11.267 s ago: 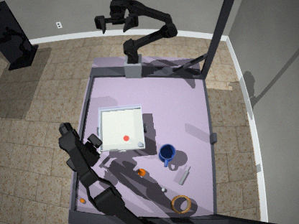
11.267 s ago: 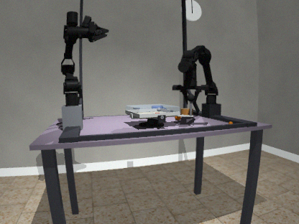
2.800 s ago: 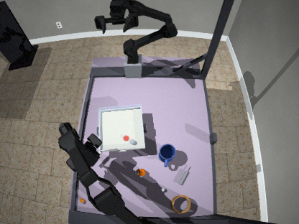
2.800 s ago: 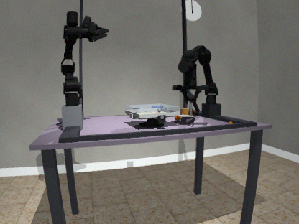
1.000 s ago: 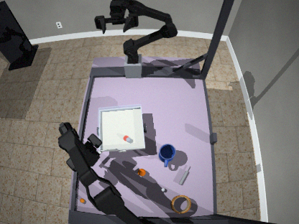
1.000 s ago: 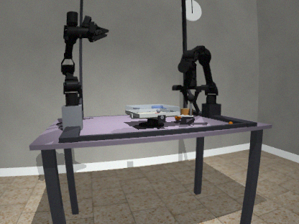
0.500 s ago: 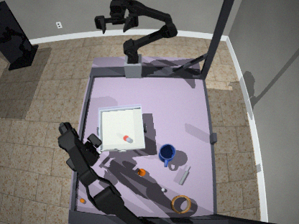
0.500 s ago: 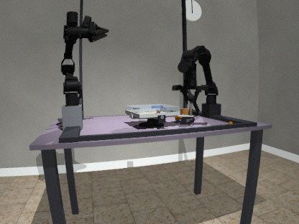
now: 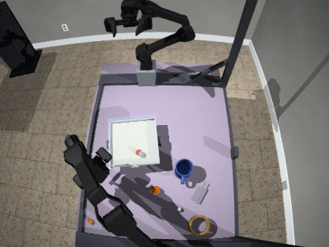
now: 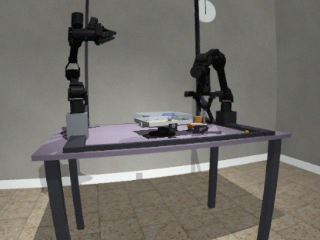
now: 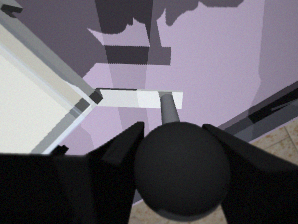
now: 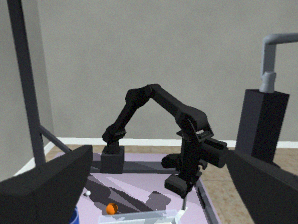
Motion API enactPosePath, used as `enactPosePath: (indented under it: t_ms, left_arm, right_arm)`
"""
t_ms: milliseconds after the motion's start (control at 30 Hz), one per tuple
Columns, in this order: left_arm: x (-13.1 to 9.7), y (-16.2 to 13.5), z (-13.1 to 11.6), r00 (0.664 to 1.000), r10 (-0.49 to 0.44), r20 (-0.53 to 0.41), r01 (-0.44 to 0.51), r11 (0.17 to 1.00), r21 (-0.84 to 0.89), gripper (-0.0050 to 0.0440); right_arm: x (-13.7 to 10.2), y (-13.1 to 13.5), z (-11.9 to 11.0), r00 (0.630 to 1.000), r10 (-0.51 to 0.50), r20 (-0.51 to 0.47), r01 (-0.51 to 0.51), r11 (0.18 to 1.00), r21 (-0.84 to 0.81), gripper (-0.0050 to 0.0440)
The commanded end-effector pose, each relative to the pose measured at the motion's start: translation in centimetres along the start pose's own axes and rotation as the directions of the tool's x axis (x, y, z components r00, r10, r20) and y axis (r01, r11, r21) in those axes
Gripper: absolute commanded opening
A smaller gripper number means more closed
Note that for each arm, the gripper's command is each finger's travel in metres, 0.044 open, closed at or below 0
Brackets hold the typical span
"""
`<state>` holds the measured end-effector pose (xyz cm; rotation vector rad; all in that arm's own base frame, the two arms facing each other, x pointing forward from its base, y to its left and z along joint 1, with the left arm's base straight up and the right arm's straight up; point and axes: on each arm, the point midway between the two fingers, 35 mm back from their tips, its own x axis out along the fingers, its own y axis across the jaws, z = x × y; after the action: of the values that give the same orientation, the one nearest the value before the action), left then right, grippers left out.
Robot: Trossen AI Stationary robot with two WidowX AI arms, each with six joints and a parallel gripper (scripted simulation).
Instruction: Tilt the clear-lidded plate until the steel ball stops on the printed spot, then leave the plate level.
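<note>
My left gripper (image 9: 105, 167) (image 10: 204, 101) (image 11: 172, 129) (image 12: 185, 194): clamped on black knob (image 11: 182, 172) | right gripper (image 9: 126, 32) (image 10: 115, 35) (image 12: 159, 149): open | steel ball (image 9: 142, 154) (image 10: 169, 118): beside red spot (image 9: 138, 152)

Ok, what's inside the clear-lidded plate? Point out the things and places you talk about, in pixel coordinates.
Steel ball (image 9: 142, 154) and red printed spot (image 9: 138, 152), seen touching or overlapping from above. The ball hides part of the spot, if anything; can't tell how much.

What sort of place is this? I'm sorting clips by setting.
Probably a robotics lab or workcell: two arms mounted at a framed table, a tilting plate on it, and a plain grey wall behind.
</note>
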<state>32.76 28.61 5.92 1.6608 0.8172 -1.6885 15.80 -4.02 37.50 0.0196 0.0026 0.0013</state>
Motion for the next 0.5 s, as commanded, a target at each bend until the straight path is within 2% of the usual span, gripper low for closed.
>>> enactPosePath:
  t_ms: [0,100,133,467]
  left_arm:
    - [-1.3,0.5,-1.0,0.998,0.014,-0.055,-0.013,1.0,0.005,-0.005]
    - [-0.8,0.3,-0.8,0.999,0.012,-0.045,-0.011,1.0,0.007,-0.005]
    - [-1.9,0.4,-0.4,0.998,0.015,-0.064,-0.015,1.0,0.005,-0.005]
    - [-1.9,0.5,0.1,0.998,0.015,-0.061,-0.015,1.0,0.002,-0.005]
  right_arm:
    - [0.0,0.1,0.6,1.0,0.003,0.003,-0.003,1.0,-0.02,0.04]
    - [0.0,0.1,0.6,1.0,0.003,0.003,-0.003,1.0,-0.02,0.04]
    - [0.0,0.1,0.6,1.0,0.003,0.003,-0.003,1.0,-0.02,0.04]
    - [0.0,0.1,0.6,1.0,0.003,0.003,-0.003,1.0,-0.02,0.04]
